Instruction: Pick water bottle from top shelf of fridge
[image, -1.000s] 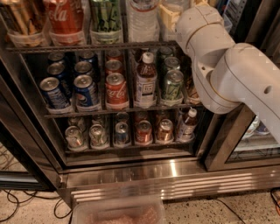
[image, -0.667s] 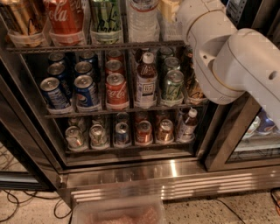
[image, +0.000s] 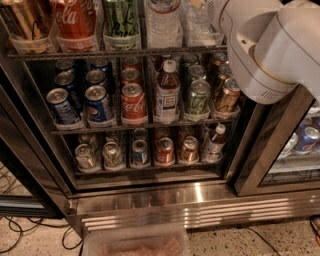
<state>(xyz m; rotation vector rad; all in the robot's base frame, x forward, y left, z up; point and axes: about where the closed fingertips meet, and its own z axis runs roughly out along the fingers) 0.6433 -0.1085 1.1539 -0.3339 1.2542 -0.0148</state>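
**Floor and surroundings: dim light, clutter at the edges**

The pale speckled stone-look floor runs across the bottom of the view under dim, warm light. Thin black cables lie on it in loose loops at the lower left. A translucent rectangular plastic bin stands on the floor at bottom centre; its pinkish contents cannot be identified. At the right, behind dark-framed glass, a brighter bluish-lit shelf of cans shows, possibly a neighbouring unit. A small red object sits at the right edge. The gripper lies beyond the top edge, unseen.
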